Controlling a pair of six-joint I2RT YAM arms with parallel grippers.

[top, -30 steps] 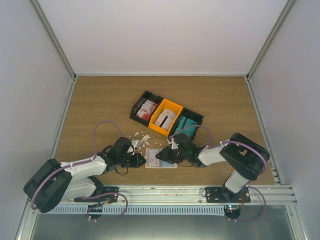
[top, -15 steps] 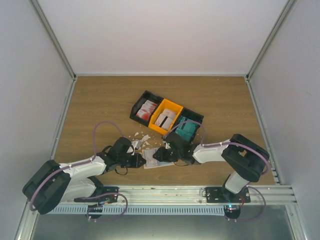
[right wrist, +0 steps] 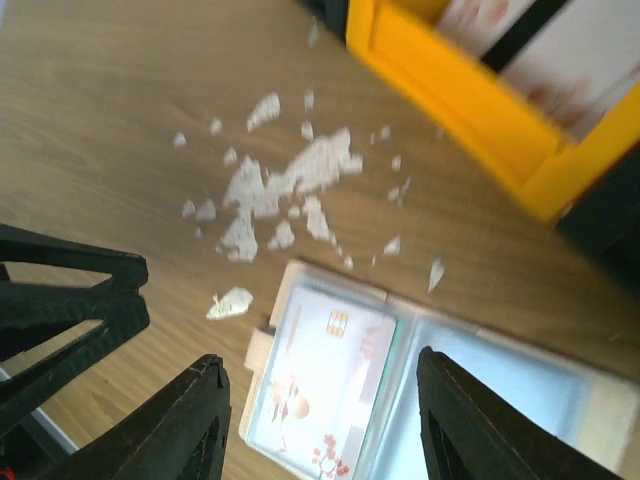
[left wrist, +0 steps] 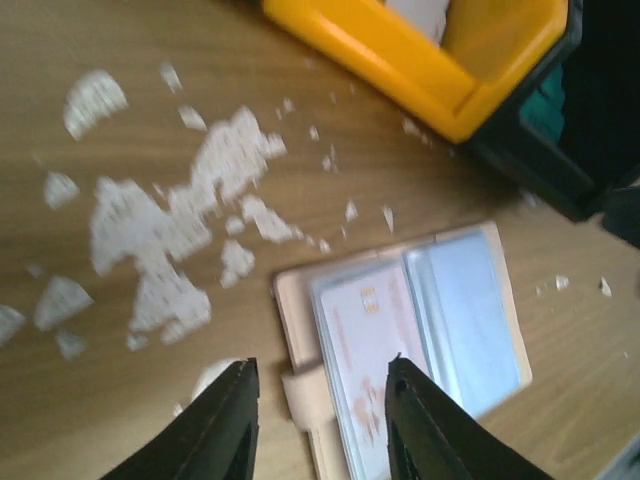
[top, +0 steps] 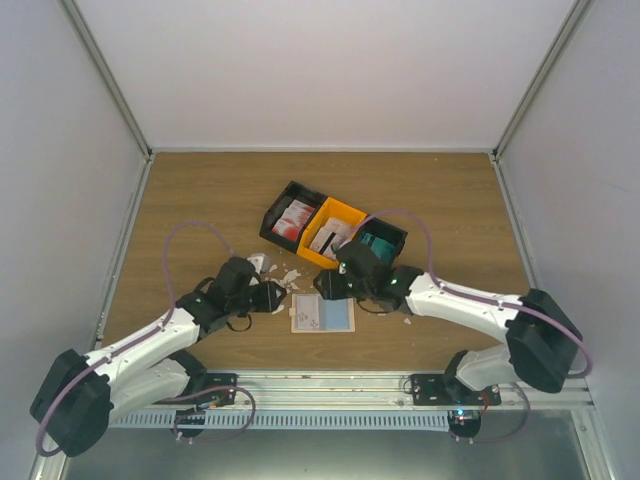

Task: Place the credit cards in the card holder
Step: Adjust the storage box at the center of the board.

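Beige-tan folding card holder (top: 322,313) lies open and flat, just near-side of black-and-orange three-bin tray (top: 350,208), one red-blotched white card (left wrist: 355,340) pocketed. Your left gripper (left wrist: 320,362) and right gripper (right wrist: 318,358) both gape empty. Tray's thin credit cards (top: 292,218) look light, stiff, slick: pinch an edge

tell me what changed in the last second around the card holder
The left gripper and right gripper both opened, let go of the card holder and drew back toward the far side, the right one ending beside the three-bin tray. The holder now lies open and untouched, with a red-blotched white card in one pocket. Its spot, the tray and the white scraps stayed put.
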